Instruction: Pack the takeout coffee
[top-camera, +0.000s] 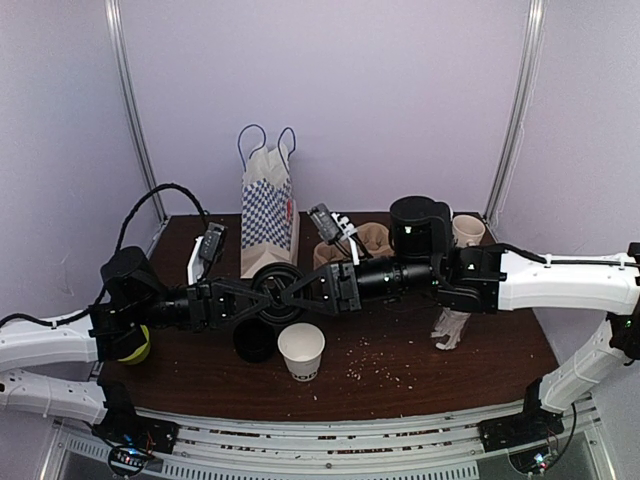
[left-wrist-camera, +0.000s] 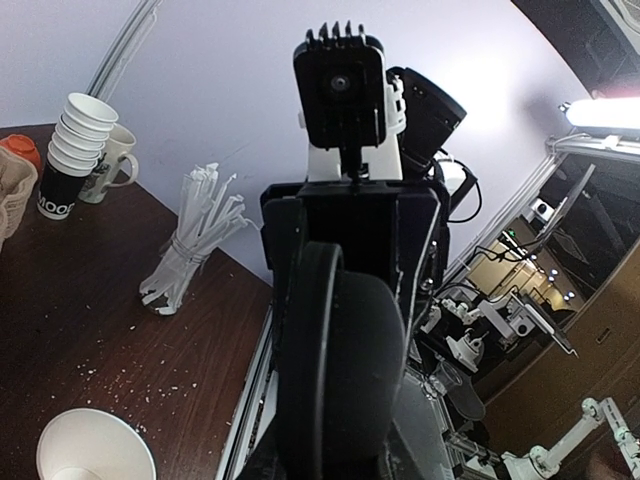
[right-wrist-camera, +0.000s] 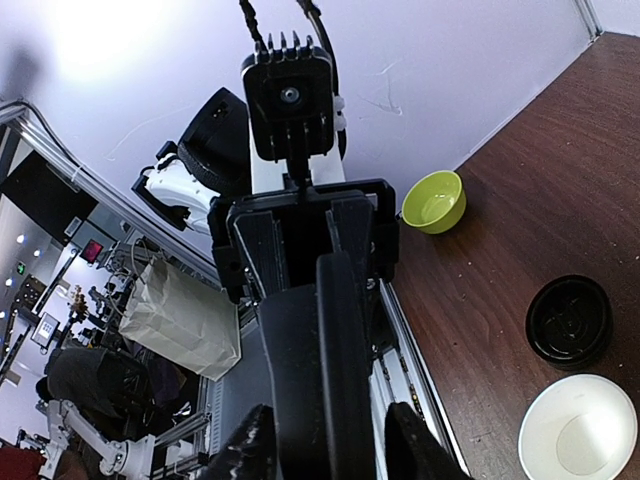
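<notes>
- My left hand (top-camera: 248, 298) is narrow, clamped on the rim of a dark lid (top-camera: 270, 284), which stands on edge in the air above the tabletop (top-camera: 480, 350).
- My right hand (top-camera: 305, 288) meets it nose to nose. Its fingers (right-wrist-camera: 252, 445) sit at a middling gap on either side of the same lid, and I cannot tell whether they bear on it.
- I judge the step to be a pass of the lid between my 2 hands. To do it well, 1 hand should let go only once the other is firm on the rim, each gripping its own stretch of it.
- The cup (top-camera: 301, 350) stands upright and open near the front edge, just below my hands.
- The carrier tray (top-camera: 365, 240) sits at the back, behind my right arm and well apart from the cup, so I judge the packing barely begun.
- The cup looks like light paper and would likely tip, so the lid should come down level and centred.
- A second lid (top-camera: 255, 342) lies flat just left of the cup and should not be knocked.
- The surface is dark brown wood grain, with crumbs (top-camera: 375, 365) scattered to the right of the cup.
- The checked bag (top-camera: 268, 210) stands at the back, the bundle of straws (top-camera: 452, 328) on the right, and a green bowl (top-camera: 132, 345) at the left edge.
- The walls (top-camera: 400, 90) are pale lilac, with metal rails running up them.
</notes>
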